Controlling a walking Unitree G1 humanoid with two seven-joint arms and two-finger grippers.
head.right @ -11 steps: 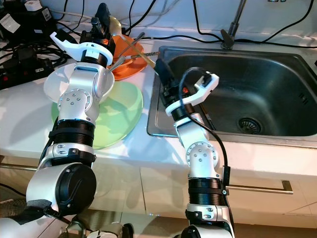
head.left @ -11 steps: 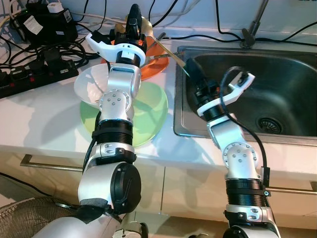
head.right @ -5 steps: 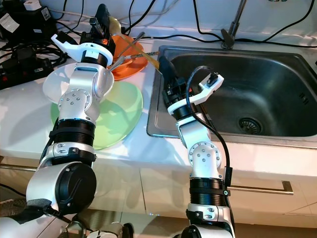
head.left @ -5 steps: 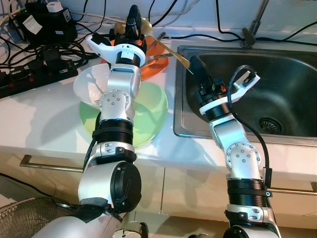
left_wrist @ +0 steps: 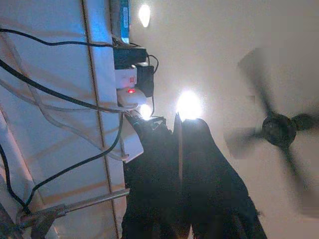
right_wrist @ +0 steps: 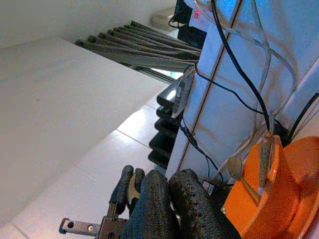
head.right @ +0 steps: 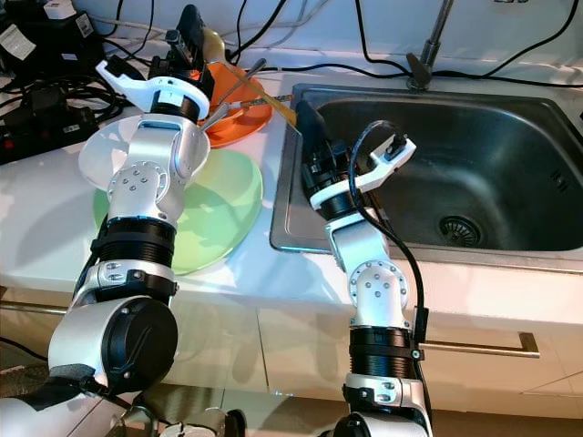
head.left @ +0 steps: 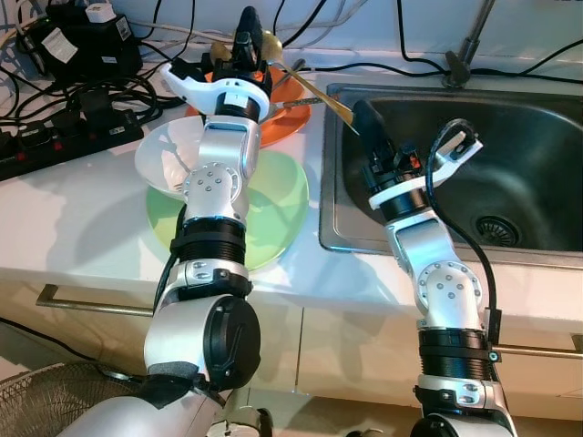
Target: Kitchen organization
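Left eye view, upper middle: the right tool (head.left: 363, 116), fingers pressed together, is clamped on a gold spoon (head.left: 321, 95) above the sink (head.left: 510, 155) edge; the left tool (head.left: 244, 27), also together, hovers over the orange plate (head.left: 282, 125). A thin grip could let the spoon slip onto the counter (head.left: 82, 209).

Your left arm reaches far forward, wrist turned up, and the left gripper (head.left: 246, 25) points upward with its black fingers (left_wrist: 199, 164) pressed together. Your right arm bends at the elbow; the right gripper (head.left: 363, 116) angles forward and left, fingers (right_wrist: 185, 199) closed side by side.
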